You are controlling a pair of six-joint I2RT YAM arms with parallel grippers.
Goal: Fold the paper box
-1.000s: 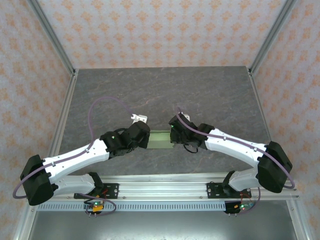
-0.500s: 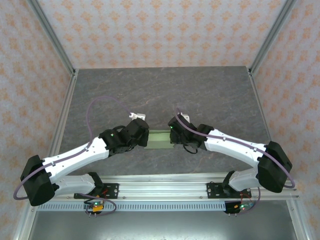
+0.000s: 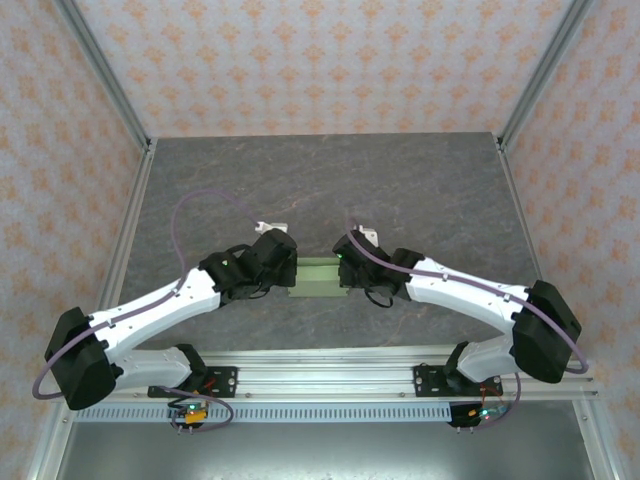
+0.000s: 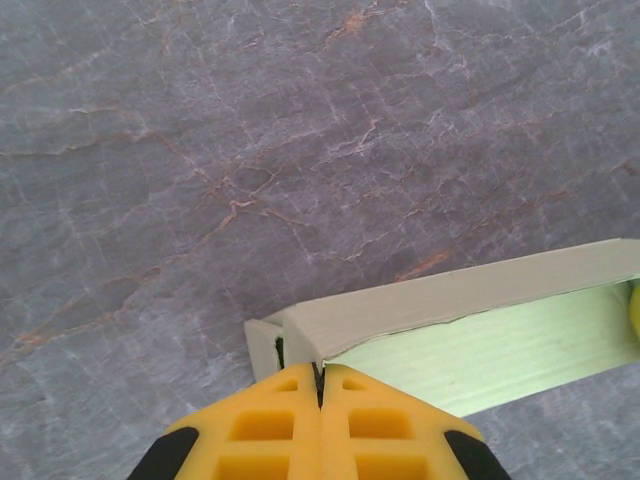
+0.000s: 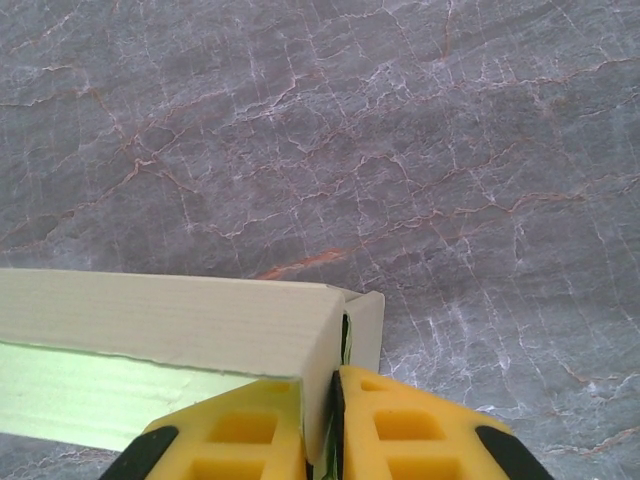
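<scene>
Top external: the paper box (image 3: 318, 279) is held central above the bench (image 3: 330, 180).
Left fingers (image 4: 270, 430): clenched on one end.
Right fingers (image 5: 240, 435): clenched on the other.
Progress: walls up; ends seemingly unfinished.

Pretty clearly a robot lab cell: aluminium posts (image 3: 104, 70), wallpaper-print panels (image 3: 320, 60) boxing in a stone-look counter (image 3: 330, 180), arms (image 3: 160, 305) bolted to a rail (image 3: 330, 368).

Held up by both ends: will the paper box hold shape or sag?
Probably light and floppy: the paper box is thin card with a hollow inside. It may twist, since the left end effector and right end effector each pinch one thin end wall. Unlikely to roll; faces look flat.
</scene>
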